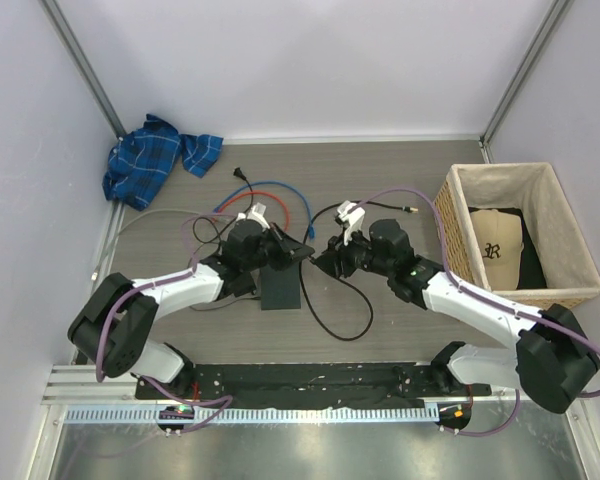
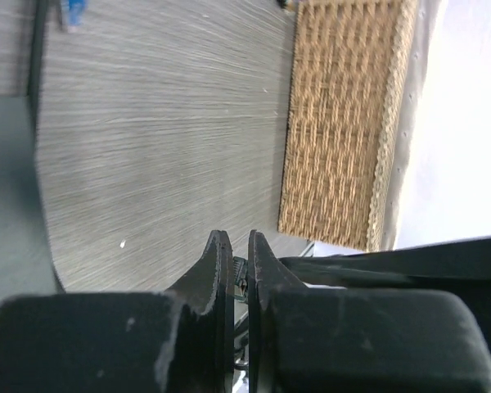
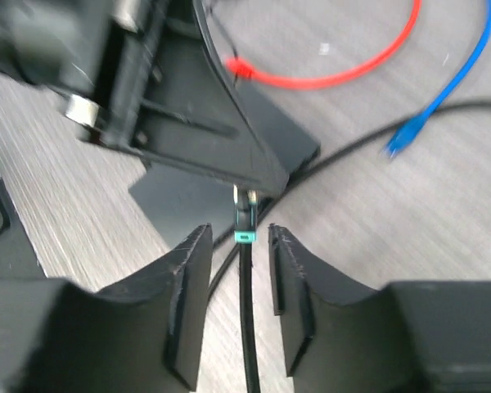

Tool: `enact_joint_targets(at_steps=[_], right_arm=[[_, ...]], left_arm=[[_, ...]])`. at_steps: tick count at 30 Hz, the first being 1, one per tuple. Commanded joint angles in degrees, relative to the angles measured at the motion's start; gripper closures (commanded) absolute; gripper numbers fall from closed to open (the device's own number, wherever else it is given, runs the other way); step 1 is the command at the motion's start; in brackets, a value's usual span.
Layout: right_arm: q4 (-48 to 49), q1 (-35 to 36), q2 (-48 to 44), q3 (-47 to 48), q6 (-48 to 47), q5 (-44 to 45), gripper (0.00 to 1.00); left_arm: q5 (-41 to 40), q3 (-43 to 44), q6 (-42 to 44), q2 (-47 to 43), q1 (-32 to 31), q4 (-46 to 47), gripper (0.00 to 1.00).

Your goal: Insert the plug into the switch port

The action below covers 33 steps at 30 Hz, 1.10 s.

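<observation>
Grey wood-grain table (image 1: 400,330) inside a white-walled booth, with a crumpled blue plaid cloth (image 1: 150,160) in the far left corner and a wicker basket (image 1: 450,225) holding a tan cap (image 1: 495,245) off to the right.

Both arms reach in from the near edge and meet about mid-table, elbows out, wrists angled toward each other. The left gripper (image 1: 292,252) and right gripper (image 1: 325,262) sit nearly nose to nose.

The plug (image 3: 244,219) is right in between them, up off the table. It's a small black one with a green band. Its long axis runs along the line between the two grippers, tip toward the left arm, and its black cord (image 1: 330,320) trails back under the right wrist and loops across the table.

Left gripper's jaws are pinched together on the tip end of the plug — the left wrist view shows just a sliver between them. Right gripper's jaws stand apart on either side of the plug's body, a gap showing on both sides, so it isn't gripping.

The switch box (image 1: 280,288) lies flat on the table just below the left gripper, on its near side. Can't make out the port itself.

A red cable (image 3: 335,78) and a blue cable (image 3: 466,74) curl on the table beyond the grippers.
</observation>
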Motion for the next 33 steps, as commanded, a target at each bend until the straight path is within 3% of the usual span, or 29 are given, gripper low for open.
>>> enact_joint_targets(at_steps=[1, 14, 27, 30, 33], right_arm=[[7.2, 0.3, -2.8, 0.1, -0.7, 1.5, 0.56], [4.9, 0.3, 2.7, 2.3, -4.8, -1.0, 0.52], [4.7, 0.3, 4.9, 3.7, -5.3, -2.8, 0.62], [4.7, 0.4, 4.9, 3.7, -5.1, -2.8, 0.67], [4.3, 0.4, 5.0, 4.1, -5.1, -2.7, 0.81]], left_arm=[[-1.9, -0.8, -5.1, -1.7, 0.3, 0.4, 1.0], [-2.3, -2.6, -9.1, -3.2, 0.3, 3.4, 1.0], [-1.1, -3.0, -10.8, -2.5, 0.3, 5.6, 1.0], [-0.7, -2.9, -10.8, -2.4, 0.3, 5.7, 1.0], [-0.6, -2.8, -10.8, -2.4, 0.3, 5.6, 1.0]])
